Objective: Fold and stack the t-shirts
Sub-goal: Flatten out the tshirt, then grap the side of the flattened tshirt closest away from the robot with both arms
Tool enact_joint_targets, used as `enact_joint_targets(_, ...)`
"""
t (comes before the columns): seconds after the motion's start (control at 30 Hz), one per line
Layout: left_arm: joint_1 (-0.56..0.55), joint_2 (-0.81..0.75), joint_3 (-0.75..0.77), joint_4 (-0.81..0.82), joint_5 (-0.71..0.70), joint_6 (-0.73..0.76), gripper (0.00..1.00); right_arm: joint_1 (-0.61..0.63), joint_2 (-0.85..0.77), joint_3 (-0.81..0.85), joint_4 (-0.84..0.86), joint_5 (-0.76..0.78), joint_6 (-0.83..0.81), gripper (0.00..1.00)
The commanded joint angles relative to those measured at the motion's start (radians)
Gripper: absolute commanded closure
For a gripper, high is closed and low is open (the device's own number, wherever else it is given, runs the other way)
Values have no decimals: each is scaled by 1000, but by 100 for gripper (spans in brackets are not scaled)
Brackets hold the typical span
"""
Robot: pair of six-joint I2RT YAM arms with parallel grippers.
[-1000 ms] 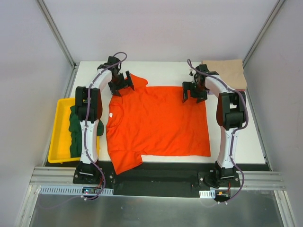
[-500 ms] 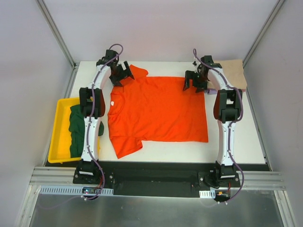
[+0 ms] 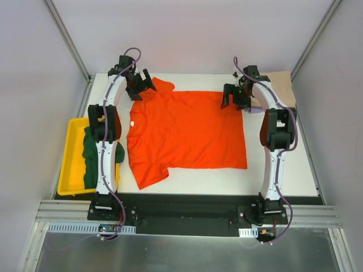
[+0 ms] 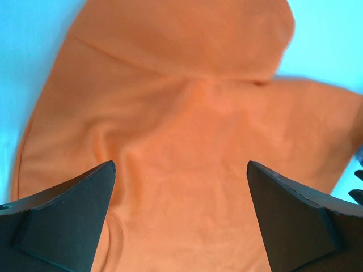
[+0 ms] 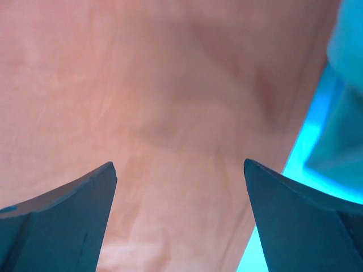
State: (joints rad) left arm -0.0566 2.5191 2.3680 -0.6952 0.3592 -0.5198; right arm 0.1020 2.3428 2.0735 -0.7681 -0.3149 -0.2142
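**Item 1. Orange-red t-shirt** [image 3: 187, 130]. It lies spread flat across the middle of the table [image 3: 283, 170]. The collar faces the left edge and the hem faces the right edge. One sleeve reaches toward the far edge near the far left corner, and the other points toward the near edge. In the left wrist view [image 4: 187, 130] the far sleeve and shoulder show soft creases. In the right wrist view [image 5: 170, 85] the cloth fills nearly the whole frame, with bare surface showing only at the right.

**Item 2. Dark green t-shirt** [image 3: 89, 158]. It is bunched inside the yellow tray [image 3: 69, 170], which sits just beside the table's left edge toward the near corner. The left arm partly hides it.

**Item 3. Tan t-shirt** [image 3: 282, 85]. It lies at the far right corner of the table as a flat rectangular shape, probably folded, though the right arm covers part of it.

**Item 4. Left gripper** [image 3: 142, 86]. It is positioned over the far sleeve of the orange-red t-shirt. It is released, with the jaws spread wide in its wrist view [image 4: 180, 170] and nothing held between them.

**Item 5. Right gripper** [image 3: 233, 101]. It is positioned over the far hem corner of the same shirt. It is also released, with the jaws wide apart [image 5: 178, 167] and cloth below them rather than between them. Whether the fingertips touch the fabric cannot be told from these views.
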Motion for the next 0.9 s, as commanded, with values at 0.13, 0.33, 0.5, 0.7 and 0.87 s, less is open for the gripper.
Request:
enact_joint_targets(0.13,-107,-570,-445,3,-98,87,1,25,-589,-534,193,46,100,4)
enact_joint_targets(0.33,-297,-922,-967,63,-279,49,1,25,-939,-952,285,131,200,4)
enact_joint_targets(0.5,-429,-1213,-1307,80,-353,-71,1,25,-1138,-1167,289,174,204,4)
enact_joint_targets(0.7,-500,-1482,-1660,51,-330,-222,2,22,-1274,-1265,283,237,180,4)
enact_joint_targets(0.87,-514,-1622,-1829,37,-315,-298,9,22,-1263,-1273,297,257,174,4)
